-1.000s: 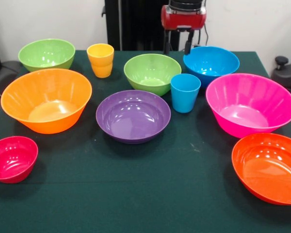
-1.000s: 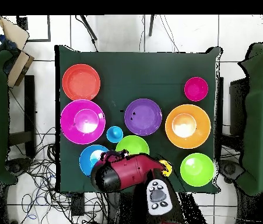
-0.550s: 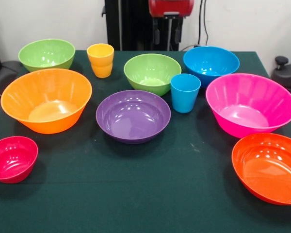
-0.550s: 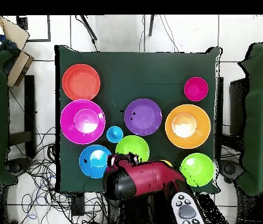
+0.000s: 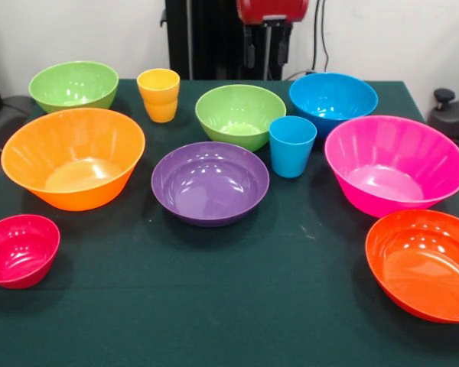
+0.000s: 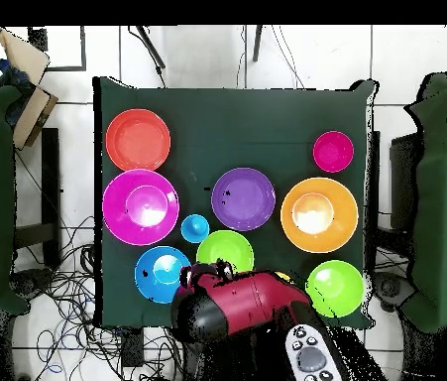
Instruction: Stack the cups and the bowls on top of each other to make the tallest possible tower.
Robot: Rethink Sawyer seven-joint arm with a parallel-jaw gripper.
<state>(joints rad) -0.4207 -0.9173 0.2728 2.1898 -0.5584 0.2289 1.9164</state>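
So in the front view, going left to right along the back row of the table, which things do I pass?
Glossy green plastic bowl → stepped yellow-orange plastic cup → second green plastic bowl → blue plastic bowl.

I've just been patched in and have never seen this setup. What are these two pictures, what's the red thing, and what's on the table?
The red and black thing is a robot arm. One picture looks across the table toward it; the other looks straight down. In the front view only the arm's end shows at the top edge; I can't tell whether its claw is open. It holds nothing.

On the green cloth stand eight bowls, all apart: two green, orange, purple, blue, pink, red-orange, small crimson. There are two cups: yellow and light blue. Nothing is stacked yet.
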